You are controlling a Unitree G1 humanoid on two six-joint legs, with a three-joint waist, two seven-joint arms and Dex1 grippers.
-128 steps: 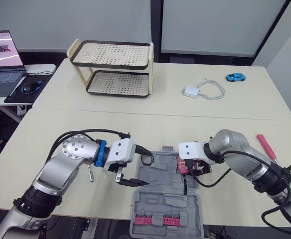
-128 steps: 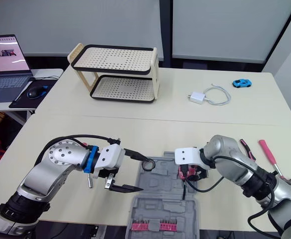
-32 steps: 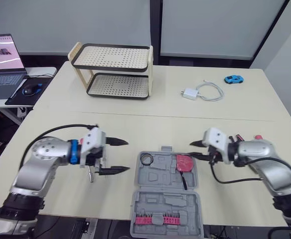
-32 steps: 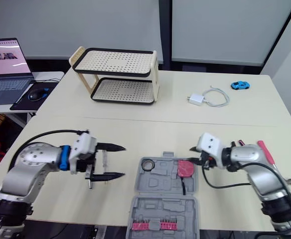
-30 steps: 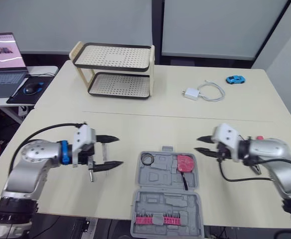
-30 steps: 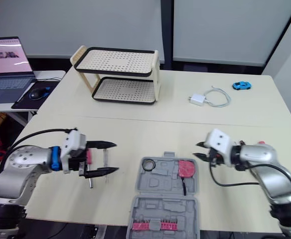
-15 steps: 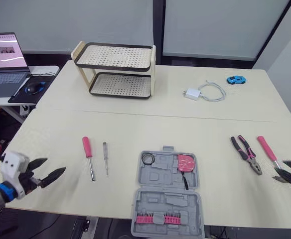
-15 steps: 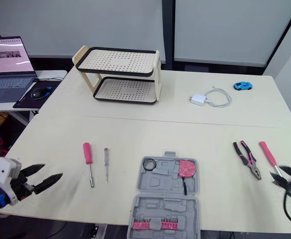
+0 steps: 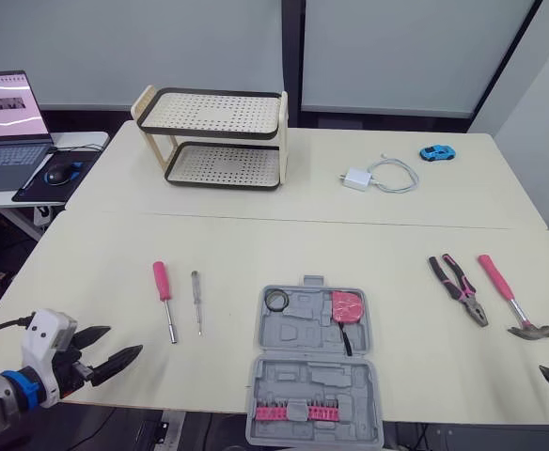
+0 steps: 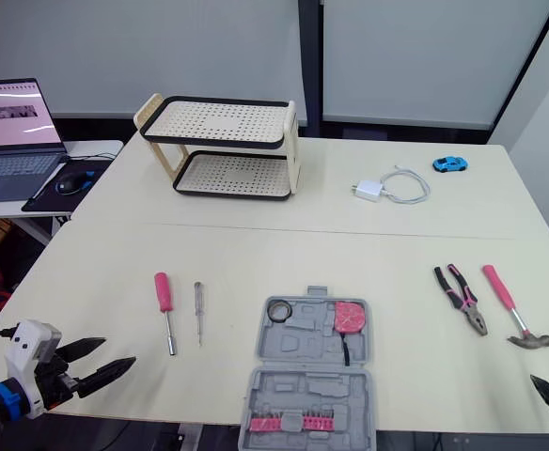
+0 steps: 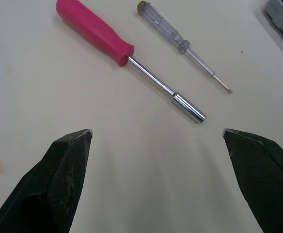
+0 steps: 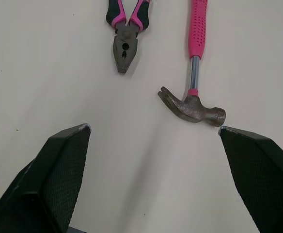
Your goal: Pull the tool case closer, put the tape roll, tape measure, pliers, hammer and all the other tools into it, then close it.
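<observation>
Grey plastic tool case (image 9: 305,383) open bottom centre. L gripper (image 9: 117,344) lower left, R gripper (image 12: 153,127) near pink-handled hammer (image 9: 511,301): both spread, empty.

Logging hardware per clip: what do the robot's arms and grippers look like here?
The left gripper has two black, tapered, finely textured fingers on a white boxy housing, with a blue ring, silver arm shell and black cable behind. The right gripper shows the same black pointed fingers.
</observation>
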